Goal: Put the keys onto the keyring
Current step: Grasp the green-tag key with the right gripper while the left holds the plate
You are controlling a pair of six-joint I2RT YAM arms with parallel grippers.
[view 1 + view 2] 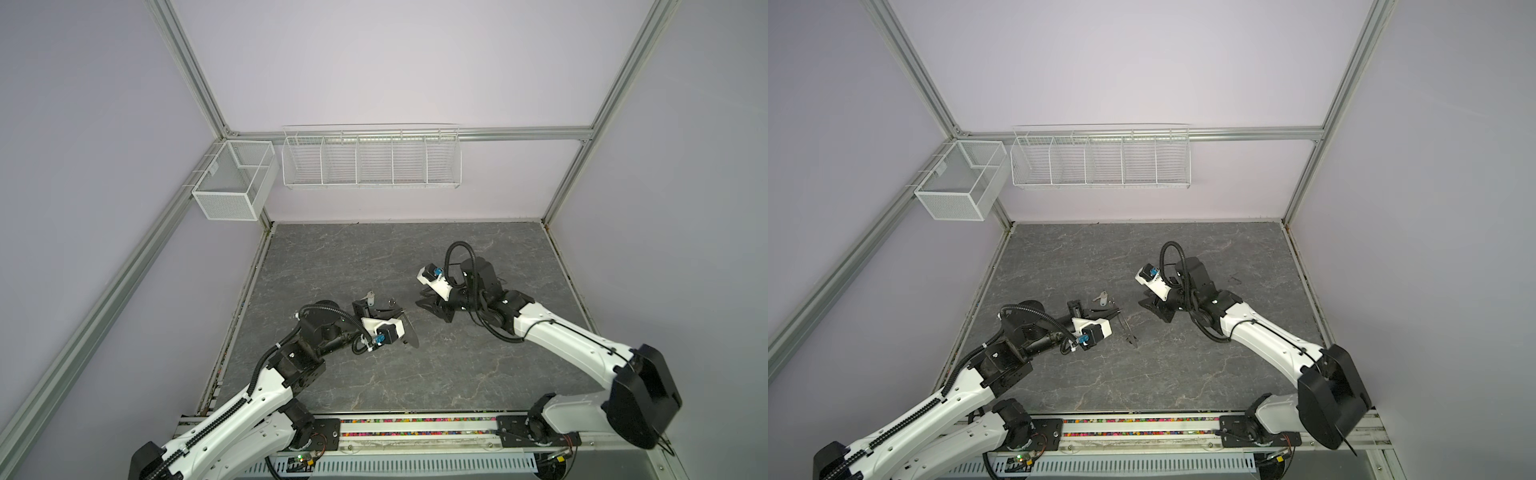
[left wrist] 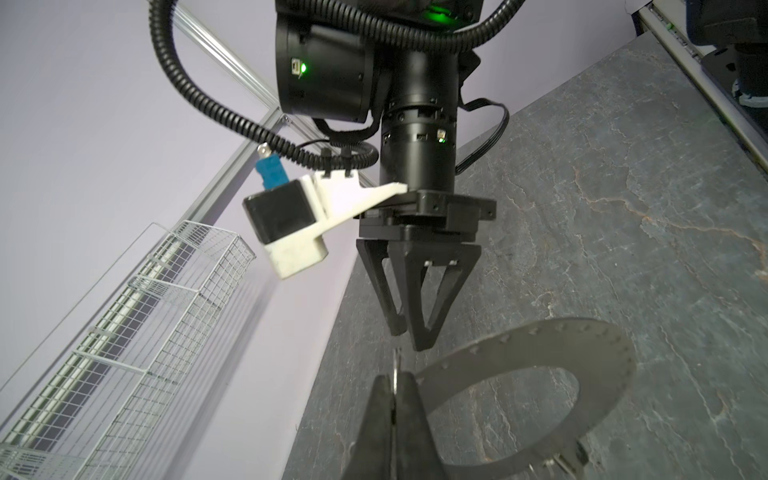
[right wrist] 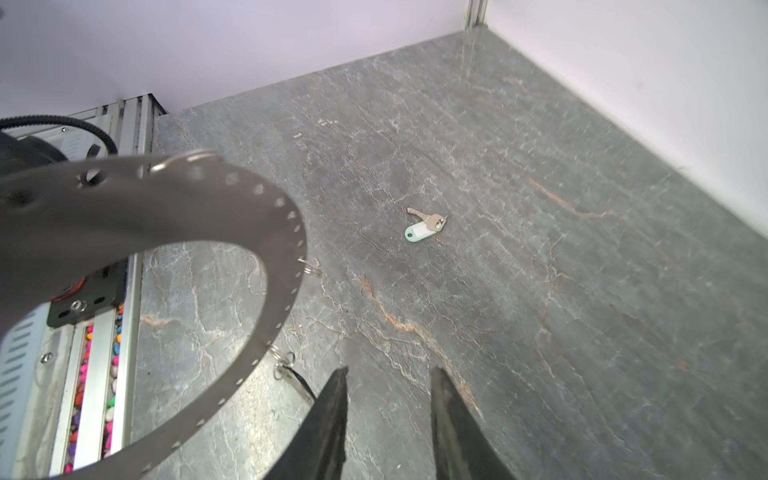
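Holding the keyring (image 3: 249, 203) pinched upright in my left claw (image 2: 394, 386), I should lower my empty, part-open right claw (image 3: 388, 372) squarely over the white-tagged key (image 1: 368, 297), lying flat at the keyring's ten o'clock in a top view.

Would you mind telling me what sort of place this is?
Most likely a robotics test cell: an aluminium frame, a left arm and right arm over one tabletop, wire baskets behind.

Overhead pair; close, perhaps tilted wrist-cams
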